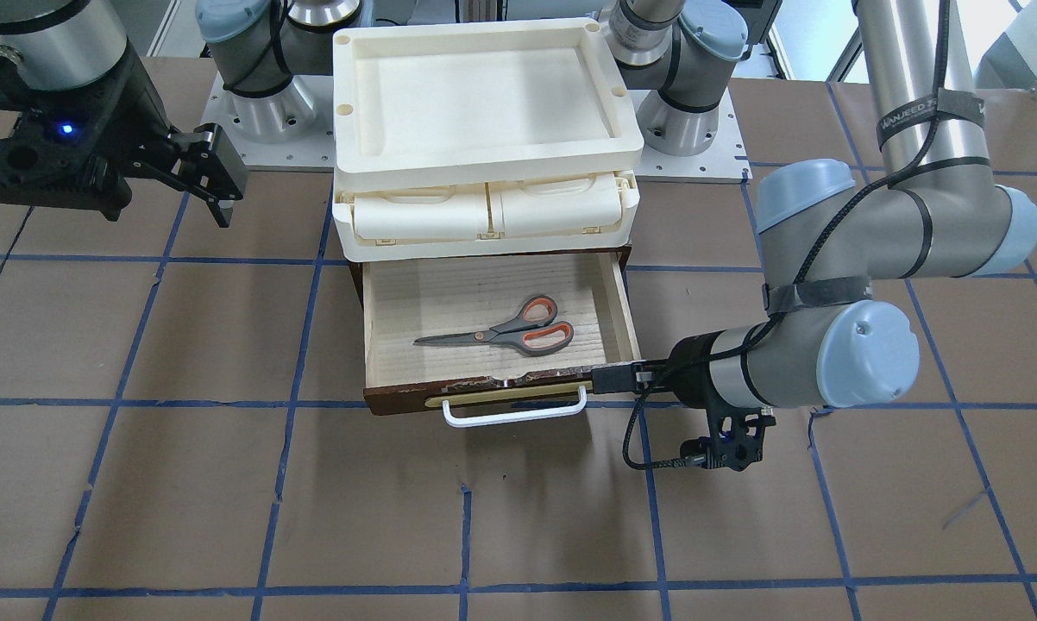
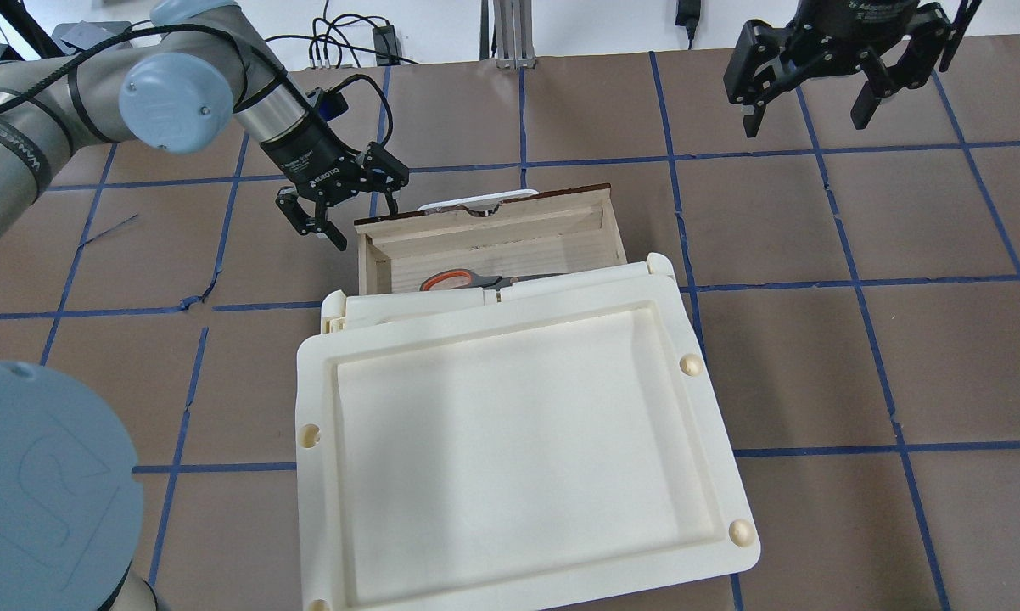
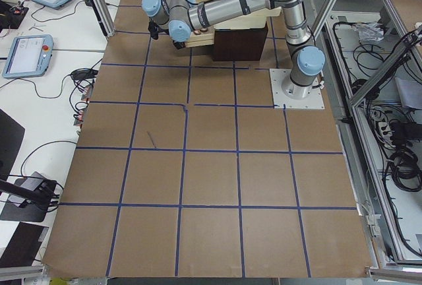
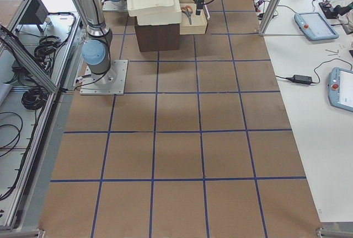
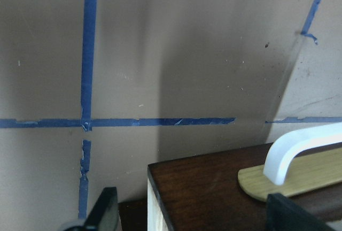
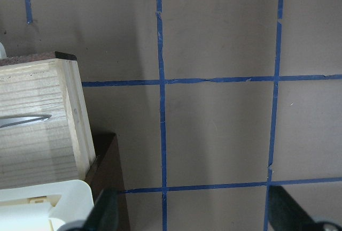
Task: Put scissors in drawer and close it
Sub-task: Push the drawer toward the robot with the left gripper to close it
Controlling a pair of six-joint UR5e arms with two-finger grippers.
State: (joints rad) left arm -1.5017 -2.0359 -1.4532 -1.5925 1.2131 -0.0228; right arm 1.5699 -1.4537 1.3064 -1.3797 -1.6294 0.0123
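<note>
The drawer [image 1: 627,321] is pulled open under the cream unit, its dark front and white bar handle [image 1: 515,416] facing away from me. The scissors [image 1: 497,333] lie flat inside on the pale wood; their orange loops show in the overhead view [image 2: 447,280]. My left gripper [image 2: 359,217] is open and low at the drawer's front corner. In the left wrist view [image 5: 197,215] the corner of the drawer front [image 5: 208,185] sits between its fingers, with the handle [image 5: 299,151] beside it. My right gripper [image 2: 807,114] is open, empty and high, off to the side.
The cream plastic tray unit [image 1: 484,86] sits on top of the cabinet and overhangs the back of the drawer [image 2: 493,222]. Brown table covering with blue tape grid lies all round. Both arm bases stand behind the cabinet.
</note>
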